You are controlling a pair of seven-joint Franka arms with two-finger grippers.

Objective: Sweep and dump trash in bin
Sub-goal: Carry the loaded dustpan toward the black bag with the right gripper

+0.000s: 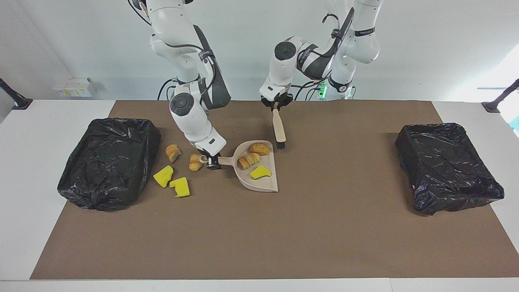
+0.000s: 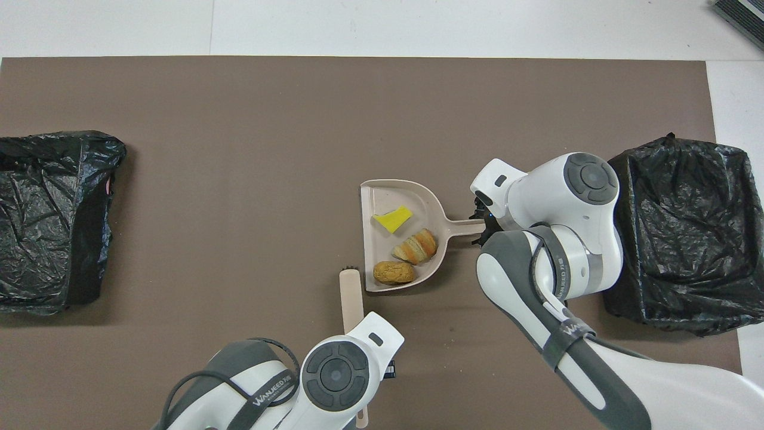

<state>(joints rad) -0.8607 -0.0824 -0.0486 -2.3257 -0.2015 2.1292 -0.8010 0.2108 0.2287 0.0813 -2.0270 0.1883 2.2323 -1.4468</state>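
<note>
Brown mat (image 1: 259,235), flat and matte, covered the table under the dustpan (image 1: 263,187). Two bins lined with crinkly glossy black bags: one (image 1: 107,162) toward the right arm's end from the dustpan, the other (image 1: 448,168) well apart from it toward the left arm's end.

Dustpan was beige hard plastic, a shovel shape with a raised rim, lying flat on the mat. Right gripper (image 1: 212,162) sat at its handle end; whether it was clamped on the handle could not be told. Left gripper (image 1: 276,104) was clamped on the beige brush (image 1: 278,127), whose black bristles pointed down just beside the dustpan, nearer to the robots.

Trash in the dustpan: round bread lump (image 1: 259,149), ridged croissant piece (image 1: 248,160), yellow sponge wedge (image 1: 260,172). Four loose pieces (image 1: 181,187), two bready and two spongy, lay between the dustpan's handle and the nearer bin.

Judgement: load was only partial. Keep the pan level and low, its lip flat on the mat facing the loose pieces, and brush slowly; the light sponge would likely bounce out.
</note>
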